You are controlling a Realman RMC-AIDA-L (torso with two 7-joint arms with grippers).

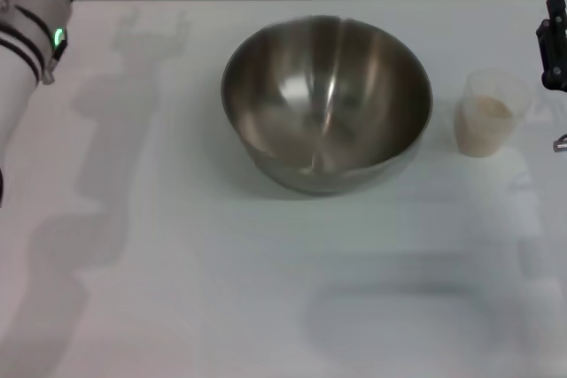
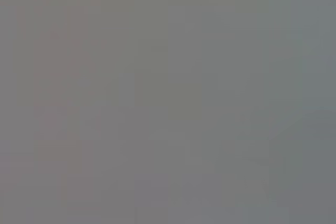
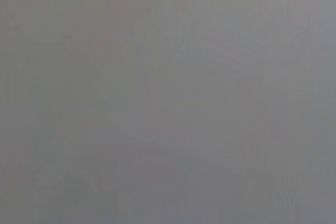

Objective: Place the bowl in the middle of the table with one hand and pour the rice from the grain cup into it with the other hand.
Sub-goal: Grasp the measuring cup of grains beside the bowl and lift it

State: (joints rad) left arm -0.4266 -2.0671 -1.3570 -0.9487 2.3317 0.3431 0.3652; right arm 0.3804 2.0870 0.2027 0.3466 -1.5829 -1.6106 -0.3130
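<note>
An empty steel bowl (image 1: 326, 104) sits mid-frame on the white table (image 1: 177, 289); the rice-filled grain cup (image 1: 488, 114) stands right, beside the right gripper (image 1: 554, 42), which is not gripping it; whether the fingers are open or closed is indiscernible.

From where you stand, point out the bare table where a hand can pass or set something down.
The table is bare all along the near side, in front of the bowl, and on the left between the bowl and the left arm. It is crowded on the right: the cup sits close to the bowl, with the right gripper just beyond.
</note>
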